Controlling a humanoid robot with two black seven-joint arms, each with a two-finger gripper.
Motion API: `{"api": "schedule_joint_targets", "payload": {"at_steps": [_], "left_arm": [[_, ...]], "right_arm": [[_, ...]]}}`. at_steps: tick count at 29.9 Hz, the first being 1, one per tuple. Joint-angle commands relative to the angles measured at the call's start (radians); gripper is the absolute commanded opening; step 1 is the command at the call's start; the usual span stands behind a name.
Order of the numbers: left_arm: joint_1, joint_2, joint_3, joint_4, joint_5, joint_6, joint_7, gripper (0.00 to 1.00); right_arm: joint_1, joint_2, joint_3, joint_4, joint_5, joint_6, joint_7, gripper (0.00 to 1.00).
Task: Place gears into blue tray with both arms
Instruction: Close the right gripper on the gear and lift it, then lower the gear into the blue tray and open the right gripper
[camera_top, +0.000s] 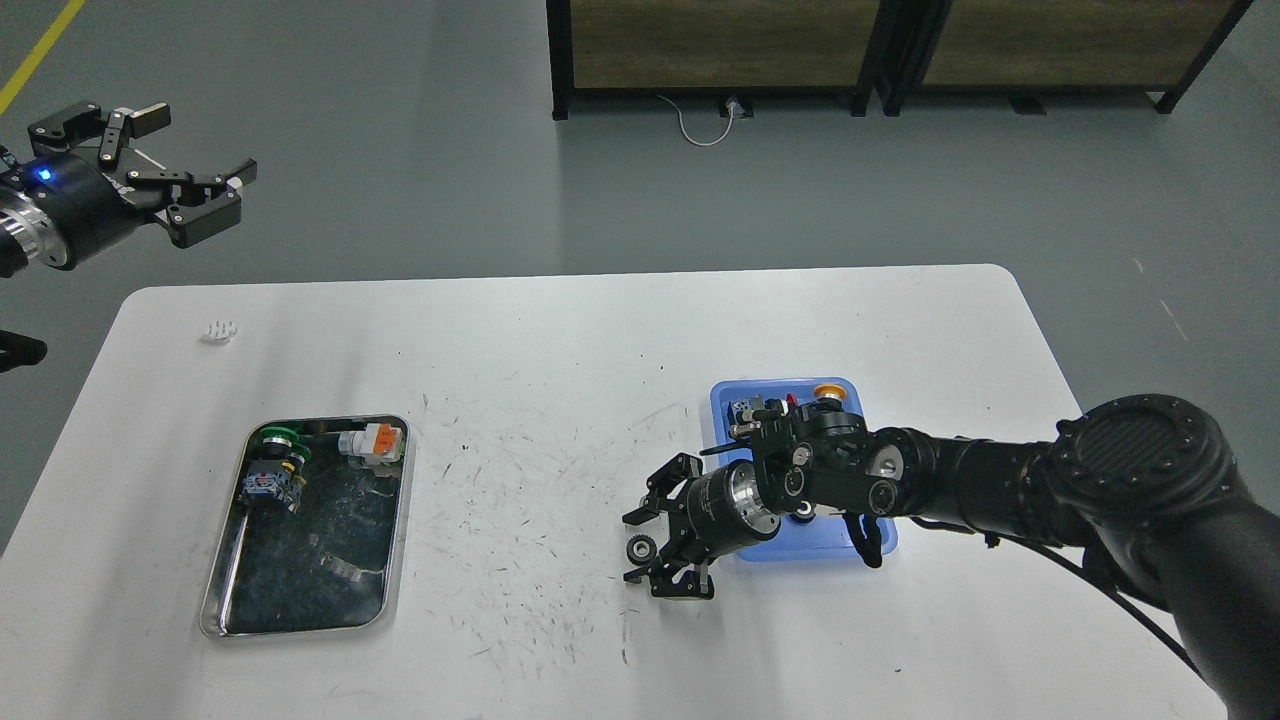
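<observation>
One gear (640, 550), small, black and toothed, lies on the white table just left of the blue tray (722, 402). My right gripper (634, 547) is low over the table with its two fingers open on either side of this gear. I cannot tell whether they touch it. The right arm's wrist covers much of the blue tray, and a dark round part (801, 512) peeks out under it. Far off at the upper left, my left gripper (200, 185) hangs open and empty above the floor.
A steel tray (228, 600) at the table's left holds push-button switches (372, 442) with green and orange caps. A small white piece (220, 331) lies near the far left corner. Orange-capped parts (826, 391) sit at the blue tray's far end.
</observation>
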Motion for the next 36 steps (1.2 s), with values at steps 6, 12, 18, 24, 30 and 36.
{"api": "schedule_joint_targets", "payload": {"at_steps": [6,12,18,24,30,36], "left_arm": [[0.000,0.001,0.000,0.000,0.001,0.001,0.002,0.98],[0.000,0.003,0.001,0.000,0.001,0.001,0.005,0.98],[0.002,0.011,0.005,0.000,0.001,0.005,0.005,0.98],[0.002,0.009,0.009,0.000,0.001,0.006,0.006,0.98],[0.005,0.011,0.014,0.000,0.001,0.006,0.006,0.98],[0.003,0.011,0.012,0.000,0.001,0.006,0.006,0.98]], "right_arm": [[0.000,-0.002,0.000,0.000,-0.012,0.004,0.001,0.41],[0.002,-0.003,0.003,0.000,-0.012,0.006,0.001,0.31],[0.018,-0.037,0.032,0.002,-0.007,0.016,0.003,0.28],[0.063,-0.142,0.110,0.023,0.003,0.039,0.004,0.28],[0.069,-0.273,0.140,0.058,0.002,0.043,0.004,0.29],[0.052,-0.367,0.140,0.080,-0.009,0.044,0.004,0.29]]}}
